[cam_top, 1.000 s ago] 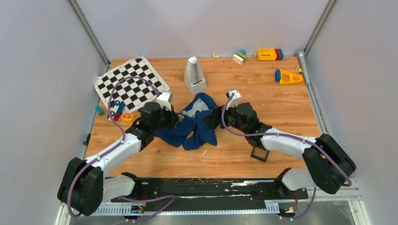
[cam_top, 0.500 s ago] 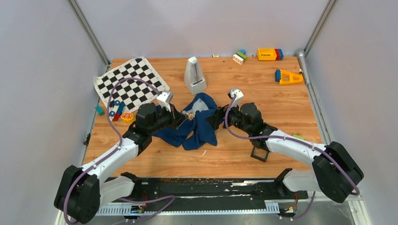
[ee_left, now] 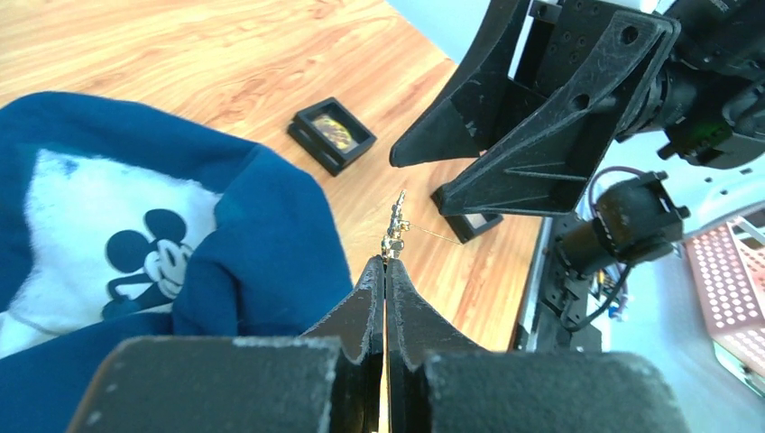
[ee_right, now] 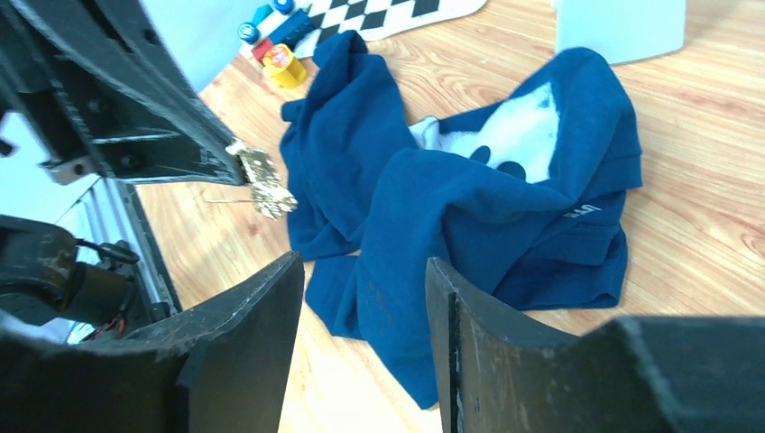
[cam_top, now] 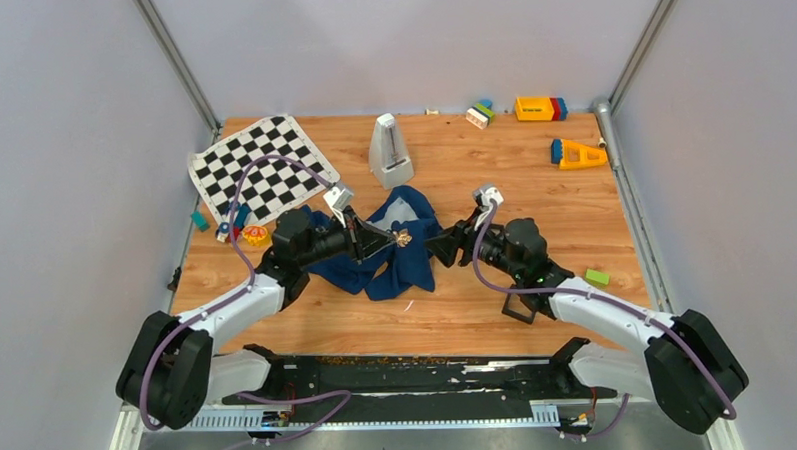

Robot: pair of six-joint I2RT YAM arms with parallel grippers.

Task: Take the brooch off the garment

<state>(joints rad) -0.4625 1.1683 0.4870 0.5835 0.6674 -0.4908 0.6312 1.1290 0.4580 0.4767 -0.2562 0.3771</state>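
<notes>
The garment [cam_top: 381, 266] lies crumpled on the table [cam_top: 574, 209]. The right gripper [cam_top: 445, 245] stands beside it, jaws apart and empty. The left gripper [ee_left: 385, 271] is clamped on the brooch [ee_left: 395, 230], held clear above the cloth by its edge only. Risk: a jolt may dislodge it, or the projecting pin may re-snag the cloth.

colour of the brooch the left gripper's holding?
The brooch is gold-brown and glittery; right wrist view shows it best, pinched in the left gripper.
</notes>
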